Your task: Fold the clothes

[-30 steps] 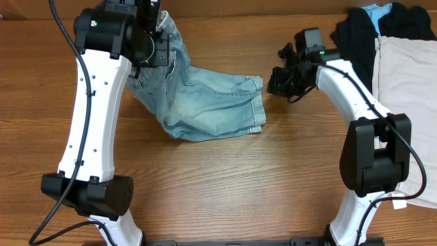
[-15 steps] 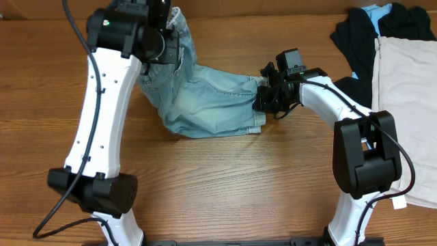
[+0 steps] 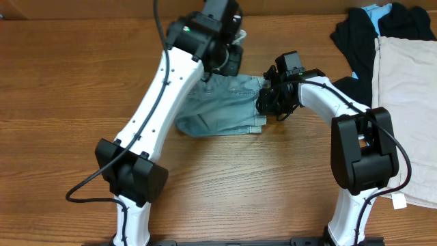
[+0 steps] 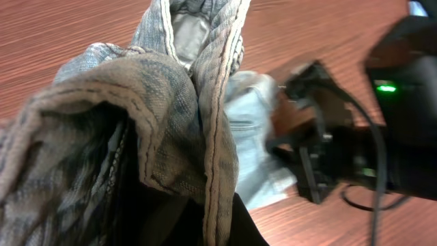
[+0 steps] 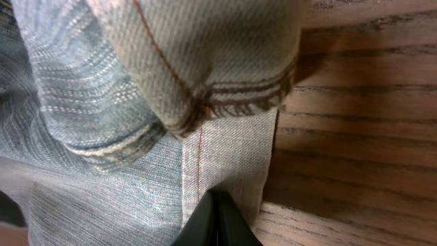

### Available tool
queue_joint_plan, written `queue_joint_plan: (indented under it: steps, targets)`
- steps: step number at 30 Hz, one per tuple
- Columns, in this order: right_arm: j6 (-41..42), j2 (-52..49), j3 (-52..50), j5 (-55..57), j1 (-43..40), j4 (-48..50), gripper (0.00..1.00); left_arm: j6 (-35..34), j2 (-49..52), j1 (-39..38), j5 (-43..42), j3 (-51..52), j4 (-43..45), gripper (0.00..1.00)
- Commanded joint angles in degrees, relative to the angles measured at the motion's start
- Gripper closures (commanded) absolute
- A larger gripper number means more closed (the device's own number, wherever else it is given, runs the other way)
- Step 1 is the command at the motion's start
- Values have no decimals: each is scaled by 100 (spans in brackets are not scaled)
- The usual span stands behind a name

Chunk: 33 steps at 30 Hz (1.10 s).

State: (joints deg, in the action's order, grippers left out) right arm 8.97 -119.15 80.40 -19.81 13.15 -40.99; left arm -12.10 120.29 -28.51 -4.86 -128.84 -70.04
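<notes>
The faded light-blue denim shorts (image 3: 225, 109) lie bunched on the wooden table at centre. My left gripper (image 3: 229, 58) is shut on the shorts' waistband (image 4: 171, 102) and holds it lifted above the rest of the cloth; the gathered denim hides its jaws (image 4: 205, 225). My right gripper (image 3: 265, 102) is at the right-hand leg hem. In the right wrist view its fingertips (image 5: 217, 205) are closed together on the hem edge of the shorts (image 5: 136, 102), low against the table.
A black garment (image 3: 355, 34) and a beige garment (image 3: 406, 89) lie at the table's right side, with a bit of light-blue cloth (image 3: 375, 10) at the far edge. Bare wood (image 3: 68, 102) lies to the left and front.
My left gripper has carried the waistband to the right, over the rest of the shorts, so the cloth now covers less table. My right gripper moved left onto the leg hem and stays there.
</notes>
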Motion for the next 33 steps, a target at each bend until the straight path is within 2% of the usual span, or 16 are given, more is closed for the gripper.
queue_joint_plan:
  steps: [1,2,3,4,5,6,7,10,13,18,20,21,24,27,28,33]
  targets:
    - [-37,-55,-11,101,-15,22,96,-170,-37,-278,-136,-173,136,96]
    - [-37,-55,-11,118,-15,11,96,-170,-26,-341,-33,-170,127,96]
    - [-37,-55,-11,138,-15,0,96,-170,4,-420,118,-170,103,90]
    - [-39,-55,-9,138,-31,2,83,-170,37,-459,170,-170,81,71]
    - [20,-26,24,129,-103,-26,60,-168,59,-490,170,-142,76,39]
    - [79,13,76,87,-175,-83,55,-168,63,-494,170,-140,70,17]
    - [153,138,234,-22,-358,-264,47,-168,70,-490,210,-140,70,1]
    - [181,538,693,-151,-839,-743,40,-164,70,-455,389,-140,68,0]
    - [177,1274,1449,-306,-1742,-1379,29,-85,68,-442,378,-142,68,0]
    - [125,1668,1639,-339,-2337,-1646,23,345,92,-494,372,-140,-94,0]
    - [37,1672,1637,-339,-2470,-1801,18,553,177,-549,341,-133,-254,0]
    - [-26,1670,1637,-293,-2540,-1893,13,756,260,-588,210,-125,-328,0]
    - [-22,1672,1637,-256,-2702,-1934,9,1445,595,-713,-149,-109,-400,0]
    - [-42,1672,1637,-256,-2865,-2024,8,2559,1108,-977,-92,-109,-520,0]
    - [-70,1670,1637,-251,-2865,-2065,8,3220,1381,-1132,-90,-109,-662,0]
    - [-85,1672,1637,-254,-2865,-2153,7,4085,1847,-1388,-114,-107,-929,0]
